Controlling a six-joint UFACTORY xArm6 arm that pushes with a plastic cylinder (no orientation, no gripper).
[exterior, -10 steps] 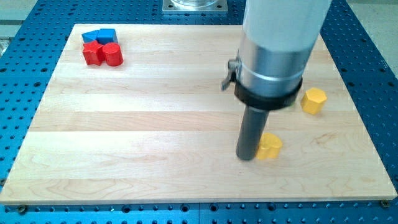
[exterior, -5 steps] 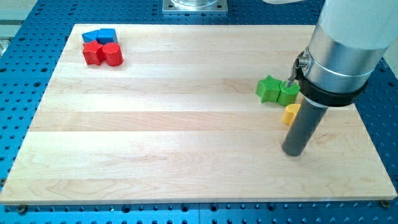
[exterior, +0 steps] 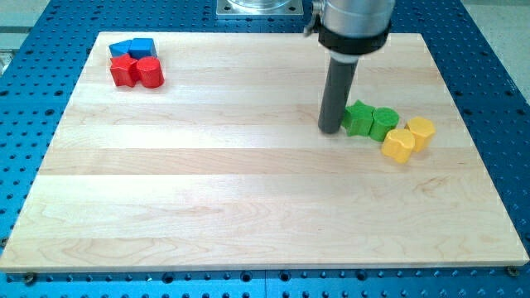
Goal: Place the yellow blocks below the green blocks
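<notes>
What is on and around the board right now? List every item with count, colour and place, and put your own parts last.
Green blocks: 2, green, side by side right of centre, a star-like one and a rounder one.
Yellow blocks: 2, yellow, touching each other just right of and below the green pair, one nearer the view's bottom, one further right.
Red blocks: 2, red, top-left corner, and.
Blue blocks: 2, blue, directly above the red pair, and.
Board: 1, light wood.
Table: 1, blue, perforated.
My tip: 1, dark rod end, at the left side of the star-like green block.
</notes>
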